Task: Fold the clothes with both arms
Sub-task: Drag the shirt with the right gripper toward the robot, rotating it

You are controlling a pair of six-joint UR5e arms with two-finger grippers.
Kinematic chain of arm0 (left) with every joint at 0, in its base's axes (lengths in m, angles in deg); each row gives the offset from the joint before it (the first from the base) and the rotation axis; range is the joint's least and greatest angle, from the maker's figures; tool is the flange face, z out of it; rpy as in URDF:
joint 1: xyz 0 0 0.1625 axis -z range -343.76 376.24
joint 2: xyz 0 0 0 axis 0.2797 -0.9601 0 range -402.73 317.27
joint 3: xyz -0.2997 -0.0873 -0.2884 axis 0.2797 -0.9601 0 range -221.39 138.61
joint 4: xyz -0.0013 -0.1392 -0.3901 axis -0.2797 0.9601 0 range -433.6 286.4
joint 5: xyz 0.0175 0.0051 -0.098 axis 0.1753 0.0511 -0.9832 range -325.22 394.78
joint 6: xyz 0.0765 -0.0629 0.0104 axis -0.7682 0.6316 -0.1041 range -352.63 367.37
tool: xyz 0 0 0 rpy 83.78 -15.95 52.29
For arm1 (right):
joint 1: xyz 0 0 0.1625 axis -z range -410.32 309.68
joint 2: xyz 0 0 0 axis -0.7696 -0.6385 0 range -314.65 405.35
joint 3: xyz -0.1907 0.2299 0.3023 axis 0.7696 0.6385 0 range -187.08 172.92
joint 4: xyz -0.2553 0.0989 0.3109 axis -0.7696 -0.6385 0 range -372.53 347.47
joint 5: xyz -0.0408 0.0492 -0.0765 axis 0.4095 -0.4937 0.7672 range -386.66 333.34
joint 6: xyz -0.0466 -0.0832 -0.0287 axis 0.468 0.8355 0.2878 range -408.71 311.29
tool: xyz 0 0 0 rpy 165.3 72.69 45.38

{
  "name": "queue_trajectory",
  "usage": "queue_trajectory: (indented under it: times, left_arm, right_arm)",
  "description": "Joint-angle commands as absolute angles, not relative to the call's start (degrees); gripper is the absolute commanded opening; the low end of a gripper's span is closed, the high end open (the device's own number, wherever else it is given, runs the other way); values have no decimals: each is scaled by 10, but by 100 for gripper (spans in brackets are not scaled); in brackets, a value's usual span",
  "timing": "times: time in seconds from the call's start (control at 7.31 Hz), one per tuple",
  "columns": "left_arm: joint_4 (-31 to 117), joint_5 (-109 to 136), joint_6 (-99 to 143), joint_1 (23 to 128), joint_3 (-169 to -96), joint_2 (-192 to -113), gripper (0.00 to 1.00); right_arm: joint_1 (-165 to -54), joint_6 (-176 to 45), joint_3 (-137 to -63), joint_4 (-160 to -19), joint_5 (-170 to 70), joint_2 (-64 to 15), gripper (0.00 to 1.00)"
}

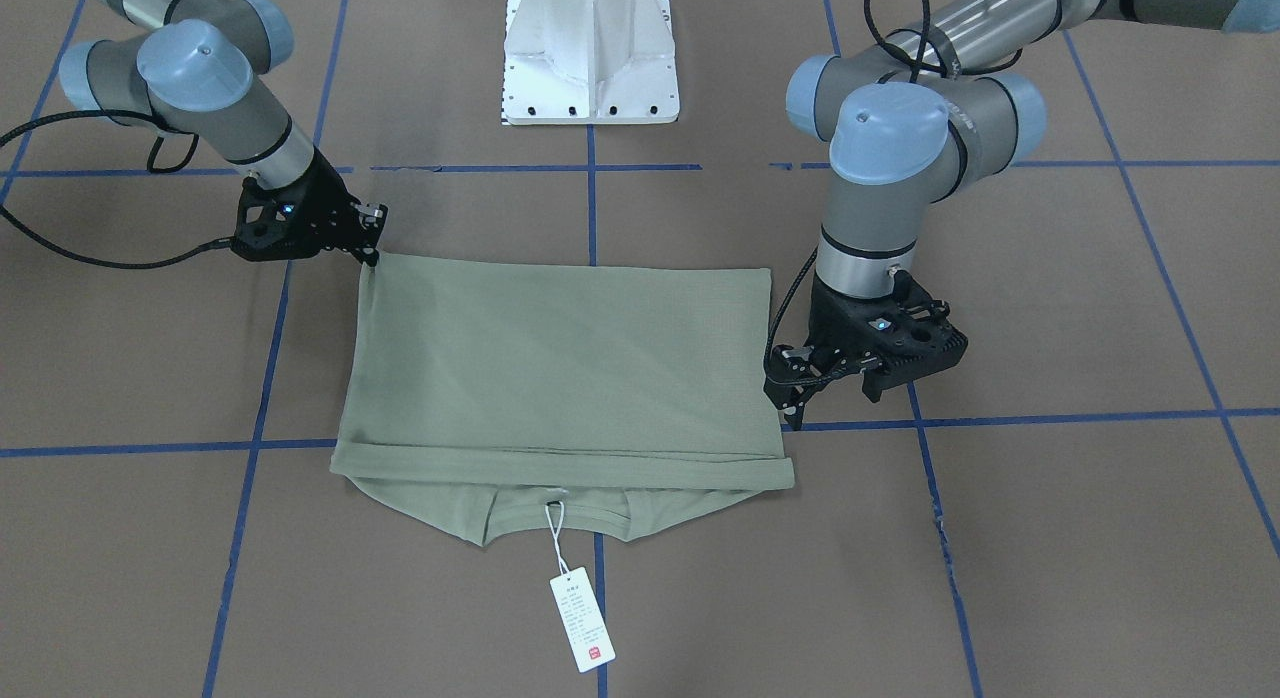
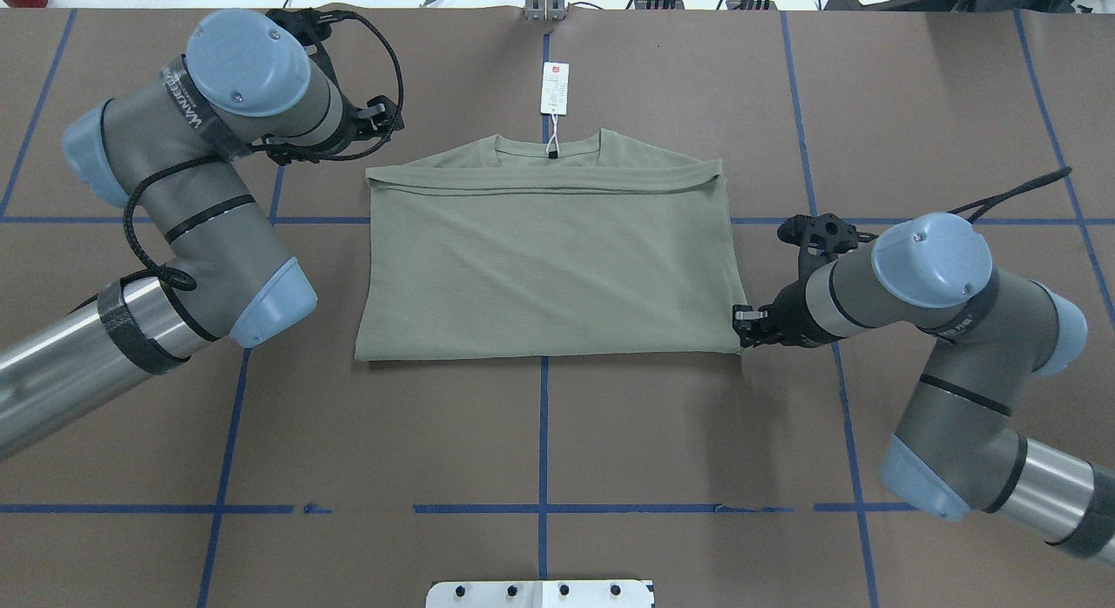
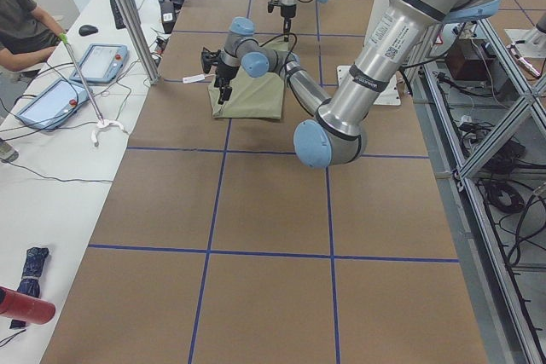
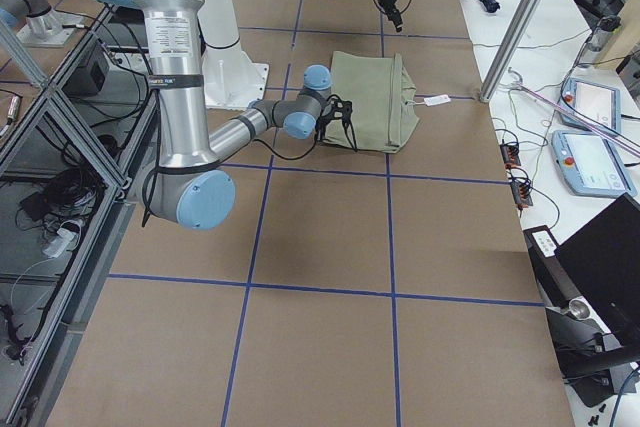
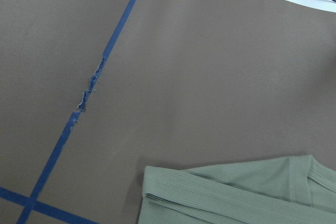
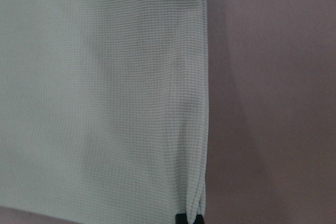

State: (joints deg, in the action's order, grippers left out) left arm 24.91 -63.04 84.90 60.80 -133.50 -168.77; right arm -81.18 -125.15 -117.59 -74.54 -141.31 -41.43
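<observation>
Facing the robot, shows the shirt [image 1: 560, 358] folded flat on the worktop [image 1: 1050, 538], long axis left to right, the right tool [image 1: 372, 248] nipped shut on its near right corner, the left tool [image 1: 833, 398] apparently spread open and empty just beside the far left corner. From overhead, puts both tools at opposite corners, hang tag [image 2: 554, 89] beyond the far edge. At the wrists, confirms fabric pinched between right fingertips [image 6: 186, 220].
</observation>
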Motion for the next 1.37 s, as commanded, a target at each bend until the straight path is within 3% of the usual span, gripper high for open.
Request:
queue_trajectory:
  times: [0.0,0.27,0.41,0.55,0.96,1.23]
  left_arm:
    - [248,-628,856,603,-1339,-1688,100]
    - [248,-626,857,603,-1348,-1689,100]
    - [248,-625,857,603,-1353,-1689,100]
    - [248,-625,856,593,-1361,-1687,100]
    - [247,-633,859,507,-1451,-1642,100]
    - [251,-633,997,410,-1467,-1631,100]
  right_arm:
    - [-716,-1319,-1289,-744,-1431,-527,0]
    - [-576,-1398,-1323,-743,-1429,-576,0]
    - [-546,-1404,-1322,-742,-1429,-599,16]
    - [-547,-1407,-1325,-741,-1429,-600,99]
    - [-685,-1405,-1341,-737,-1434,-557,100]
    - [-768,-1406,-1342,-737,-1429,-504,100]
